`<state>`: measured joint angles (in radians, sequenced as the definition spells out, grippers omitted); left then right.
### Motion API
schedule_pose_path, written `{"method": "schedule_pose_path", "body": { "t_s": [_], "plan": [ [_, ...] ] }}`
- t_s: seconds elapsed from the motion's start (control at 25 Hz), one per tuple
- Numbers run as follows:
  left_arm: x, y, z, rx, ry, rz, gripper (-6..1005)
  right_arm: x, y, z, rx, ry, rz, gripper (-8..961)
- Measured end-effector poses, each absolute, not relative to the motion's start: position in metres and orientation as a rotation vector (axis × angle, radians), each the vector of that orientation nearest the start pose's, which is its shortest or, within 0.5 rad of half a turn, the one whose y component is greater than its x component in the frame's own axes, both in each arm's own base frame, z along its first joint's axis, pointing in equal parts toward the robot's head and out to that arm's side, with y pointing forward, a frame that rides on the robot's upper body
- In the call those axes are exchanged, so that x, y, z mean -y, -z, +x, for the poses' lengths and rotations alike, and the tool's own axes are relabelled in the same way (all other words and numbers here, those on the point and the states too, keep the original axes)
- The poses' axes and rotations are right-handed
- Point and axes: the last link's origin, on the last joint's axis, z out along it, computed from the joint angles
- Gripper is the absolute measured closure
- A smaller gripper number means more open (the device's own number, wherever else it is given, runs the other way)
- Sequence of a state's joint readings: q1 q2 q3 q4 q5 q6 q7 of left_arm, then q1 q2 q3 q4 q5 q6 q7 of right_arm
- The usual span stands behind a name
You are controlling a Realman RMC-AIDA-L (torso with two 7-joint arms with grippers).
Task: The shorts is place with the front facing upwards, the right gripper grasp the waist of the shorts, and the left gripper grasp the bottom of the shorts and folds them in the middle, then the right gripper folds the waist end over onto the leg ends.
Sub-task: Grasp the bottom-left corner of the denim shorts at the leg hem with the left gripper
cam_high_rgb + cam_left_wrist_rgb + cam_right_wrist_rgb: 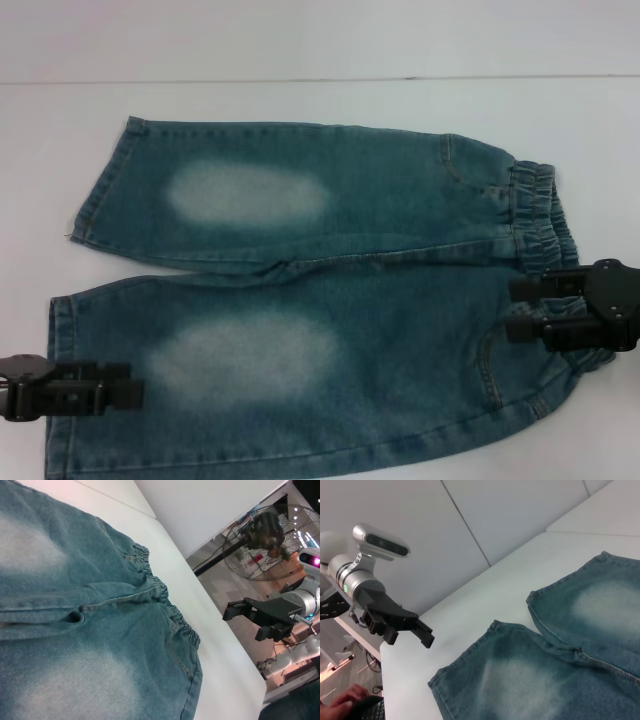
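Note:
The blue-green denim shorts (380, 250) lie flat, front up, with pale oval patches on both legs. The waist (540, 215) is at the right, and the two leg ends (58, 400) point left. My right gripper (520, 309) hovers open over the near part of the waistband, fingers pointing left. My left gripper (135, 385) hovers open above the near leg's hem, fingers pointing right. The left wrist view shows the puckered waistband (165, 592) with the right gripper (247, 621) raised beyond it. In the right wrist view, the left gripper (425, 634) hangs above the table outside the hems (465, 655).
The white table (300, 100) ends at a back edge against a pale wall. A standing fan (265, 535) is off the table behind the right arm. A person's hand (345, 702) rests by a keyboard below the table on the left arm's side.

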<state>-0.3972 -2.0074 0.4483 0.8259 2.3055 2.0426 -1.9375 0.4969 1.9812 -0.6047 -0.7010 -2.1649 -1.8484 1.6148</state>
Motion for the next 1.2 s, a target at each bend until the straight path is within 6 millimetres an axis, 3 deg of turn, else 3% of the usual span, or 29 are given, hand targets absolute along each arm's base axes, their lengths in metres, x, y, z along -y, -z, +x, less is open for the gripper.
{"method": "schedule_pose_path", "body": {
  "t_s": [0.68,1.2],
  "plan": [
    [-0.241,-0.066,-0.310,1.638,0.629,-2.688,220,-0.293,-0.042,0.286,-0.978,-0.648,-2.870,212],
    [-0.238,-0.079,-0.324,1.879,0.386,-2.549,219,-0.295,-0.042,0.284,-0.953,-0.641,-2.877,213]
  ]
}}
